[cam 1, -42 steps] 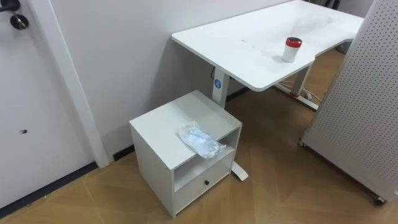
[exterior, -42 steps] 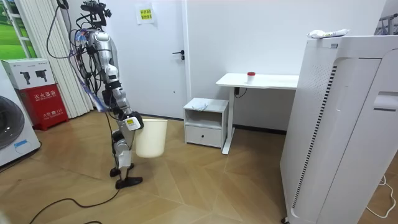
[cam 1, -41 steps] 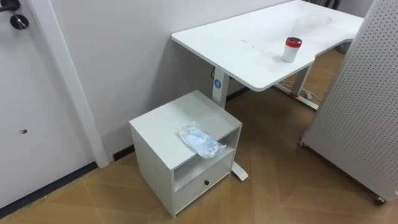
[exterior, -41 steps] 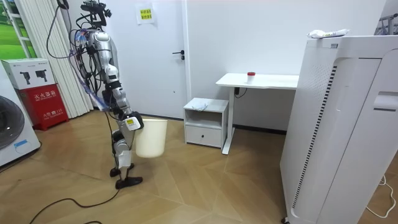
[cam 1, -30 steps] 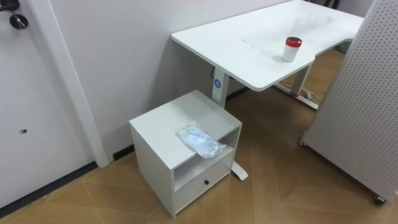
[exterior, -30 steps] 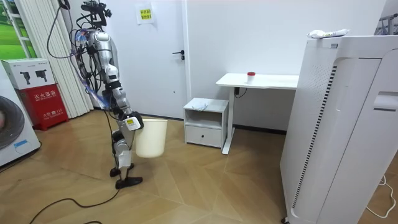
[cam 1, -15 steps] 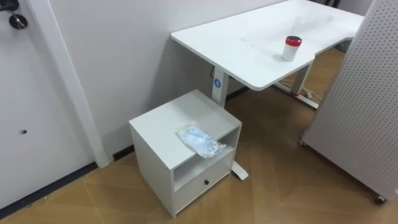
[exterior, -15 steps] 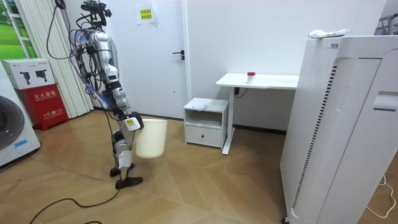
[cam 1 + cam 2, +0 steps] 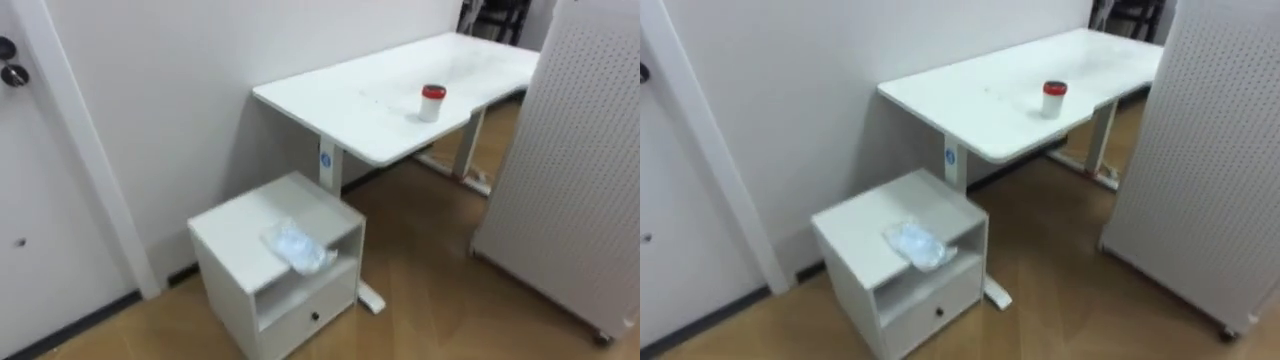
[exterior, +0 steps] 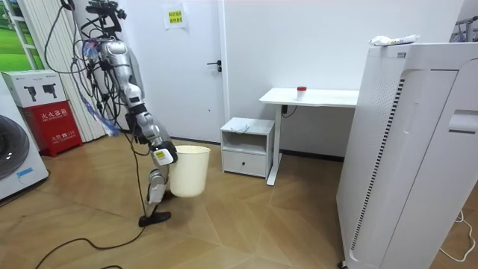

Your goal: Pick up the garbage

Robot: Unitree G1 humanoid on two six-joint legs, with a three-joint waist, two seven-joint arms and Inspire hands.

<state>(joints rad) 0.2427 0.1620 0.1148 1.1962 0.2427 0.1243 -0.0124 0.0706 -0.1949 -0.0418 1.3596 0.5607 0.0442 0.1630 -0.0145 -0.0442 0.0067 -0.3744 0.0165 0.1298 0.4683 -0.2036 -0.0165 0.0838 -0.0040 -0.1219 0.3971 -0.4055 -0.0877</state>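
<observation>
**Approach step, before the garbage is grasped.** In the room view the robot stands on the floor (image 10: 246,224) beside a white bin (image 10: 190,173). Its right hand (image 10: 163,155) hangs low at the bin's rim. The fingers are set nearly closed, and they hold the rim.

Ahead of it, the garbage (image 9: 296,247), a crumpled clear wrapper, lies on top of the cabinet (image 9: 232,232), near the front edge. Beyond stands the bench (image 9: 340,95), carrying a red-lidded cup (image 9: 431,102) well apart from the garbage.

We judge that the next move calls for closing on the cabinet. A downward reach would then let the fingers pinch the garbage, which looks soft and light.
</observation>
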